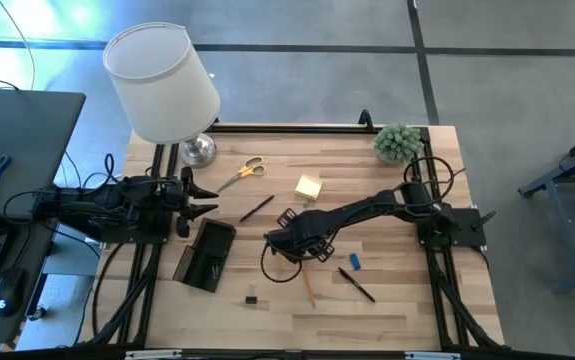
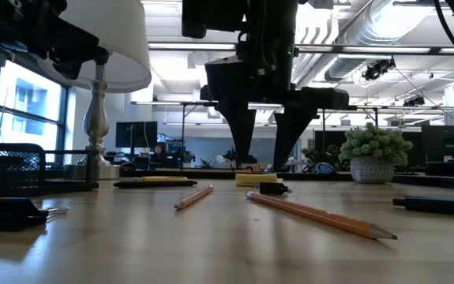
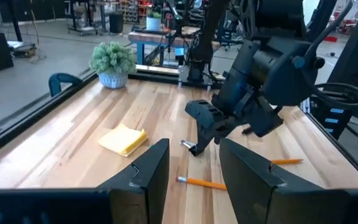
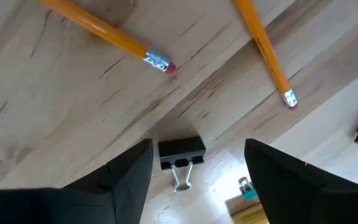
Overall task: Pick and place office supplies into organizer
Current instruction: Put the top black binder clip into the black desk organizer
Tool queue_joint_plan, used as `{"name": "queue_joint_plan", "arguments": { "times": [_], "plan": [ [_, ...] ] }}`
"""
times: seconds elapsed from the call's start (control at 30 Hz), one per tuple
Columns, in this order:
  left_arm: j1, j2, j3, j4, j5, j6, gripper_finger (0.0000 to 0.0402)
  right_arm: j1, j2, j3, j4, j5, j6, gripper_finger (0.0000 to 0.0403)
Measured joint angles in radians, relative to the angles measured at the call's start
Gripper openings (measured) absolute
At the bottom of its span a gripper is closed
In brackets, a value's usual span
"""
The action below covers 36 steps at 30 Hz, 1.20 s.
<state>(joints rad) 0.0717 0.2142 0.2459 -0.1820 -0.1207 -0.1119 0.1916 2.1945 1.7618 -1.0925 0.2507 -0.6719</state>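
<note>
My right gripper (image 1: 289, 243) (image 2: 262, 154) hangs open over the middle of the table, fingers pointing down. In the right wrist view (image 4: 197, 152) a small black binder clip (image 4: 182, 154) (image 2: 272, 188) lies on the wood between the two fingers, apart from both. Two wooden pencils (image 4: 107, 34) (image 4: 266, 50) lie just beyond it. The black organizer (image 1: 205, 255) sits to the left of this gripper. My left gripper (image 1: 202, 197) (image 3: 194, 171) waits open at the table's left side, above the organizer's far end. The yellow sticky-note pad (image 1: 308, 186) and yellow-handled scissors (image 1: 245, 172) lie farther back.
A white-shaded lamp (image 1: 162, 85) stands at the far left corner and a small green plant (image 1: 399, 142) at the far right. Black pens (image 1: 257, 208) (image 1: 357, 285), a blue piece (image 1: 354, 262) and another tiny clip (image 1: 252, 298) lie scattered on the wood.
</note>
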Motion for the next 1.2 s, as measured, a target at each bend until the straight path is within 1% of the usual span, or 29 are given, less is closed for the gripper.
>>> {"name": "queue_joint_plan", "arguments": {
  "times": [0.27, 0.57, 0.7, 1.0, 1.1, 1.2],
  "plan": [
    [0.0, 0.0, 0.0, -0.004, 0.0, -0.012, 0.0131, -0.053, 0.003, -0.105, 0.013, -0.017, -0.01, 0.025],
    [0.0, 0.0, 0.0, -0.004, -0.002, 0.001, 0.0131, -0.063, 0.004, -0.109, 0.062, -0.049, -0.036, 0.0244],
    [0.0, 0.0, 0.0, -0.003, -0.003, 0.001, 0.0131, -0.062, 0.004, -0.109, 0.062, -0.063, -0.036, 0.0221],
    [0.0, 0.0, 0.0, -0.003, -0.003, -0.001, 0.0131, -0.039, 0.004, -0.108, 0.06, -0.086, -0.031, 0.0138],
    [0.0, 0.0, 0.0, -0.003, -0.003, -0.001, 0.0131, -0.038, 0.004, -0.108, 0.059, -0.086, -0.005, 0.0129],
    [0.0, 0.0, 0.0, -0.003, -0.003, -0.001, 0.0131, -0.036, 0.001, -0.108, 0.059, -0.074, 0.019, 0.0136]
  ]
}}
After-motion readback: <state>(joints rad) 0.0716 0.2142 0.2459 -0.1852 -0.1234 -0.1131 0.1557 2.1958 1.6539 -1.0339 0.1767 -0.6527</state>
